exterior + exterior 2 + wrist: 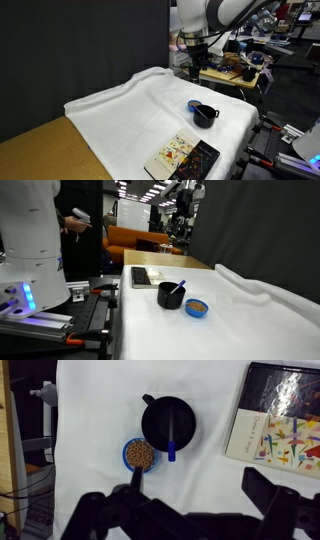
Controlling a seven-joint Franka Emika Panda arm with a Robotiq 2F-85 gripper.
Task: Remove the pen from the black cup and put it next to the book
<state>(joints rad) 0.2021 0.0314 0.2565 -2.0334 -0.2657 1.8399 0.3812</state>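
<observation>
Currently approach step, nothing grasped yet. Hovering w/ tool (188,500) spread wide, empty, above black cup (165,415); pen (172,445) inside, end poking over rim. Next prob: drop, align on pen, pinch, lift clear twd book (280,415).

A wooden table (30,150) is standing under a rumpled white cloth (140,110), which is covering most of its top and leaving bare wood showing at the nine o'clock side in an exterior view. Three things are resting directly on the cloth. In the wrist view, a black cup (168,422) is sitting near the middle, its handle pointing toward eleven o'clock. A small blue bowl (139,455) of brown bits is sitting just beside the cup at seven o'clock. A book (280,415) is lying flat at the cup's three o'clock, apart from it, one panel cream and one black.
</observation>
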